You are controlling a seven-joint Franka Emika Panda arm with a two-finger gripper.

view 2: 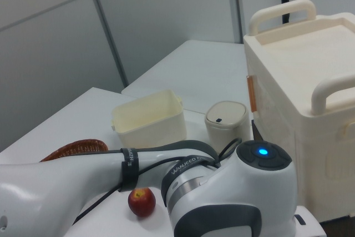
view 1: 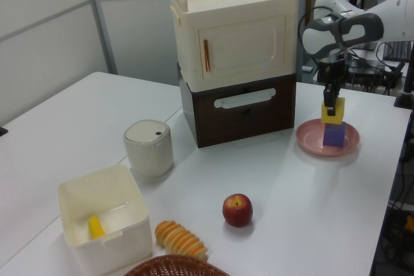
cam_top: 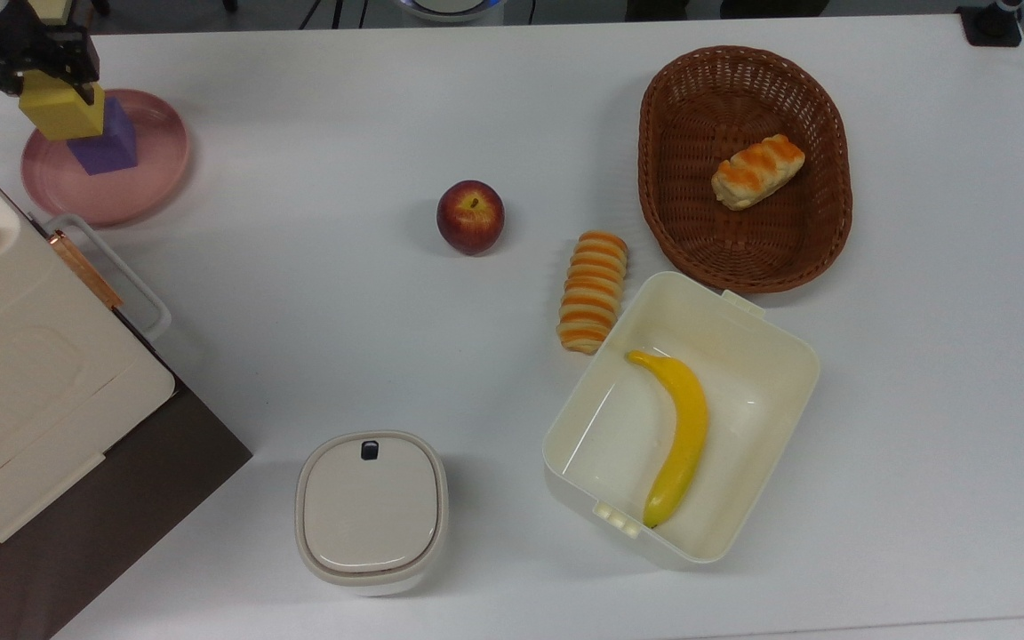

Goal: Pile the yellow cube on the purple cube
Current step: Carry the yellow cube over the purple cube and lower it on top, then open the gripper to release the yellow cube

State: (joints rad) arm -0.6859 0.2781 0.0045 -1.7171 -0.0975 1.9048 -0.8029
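Note:
The yellow cube (cam_top: 61, 111) hangs in my gripper (cam_top: 48, 78), which is shut on it, at the top view's far left. Directly under it sits the purple cube (cam_top: 109, 144) on a round pink plate (cam_top: 156, 147). In the left view the yellow cube (view 1: 333, 112) rests on or just above the purple cube (view 1: 334, 134), with my gripper (view 1: 330, 103) still on the yellow one. I cannot tell whether the two cubes touch. In the right view the cubes are out of the picture, past its lower edge.
A cream cabinet on a dark base (view 1: 236, 63) stands beside the plate. An apple (cam_top: 470, 216), a striped bread roll (cam_top: 593, 290), a lidded white canister (cam_top: 371, 510), a cream tub with a banana (cam_top: 677, 434) and a wicker basket (cam_top: 743, 80) holding a pastry lie across the table.

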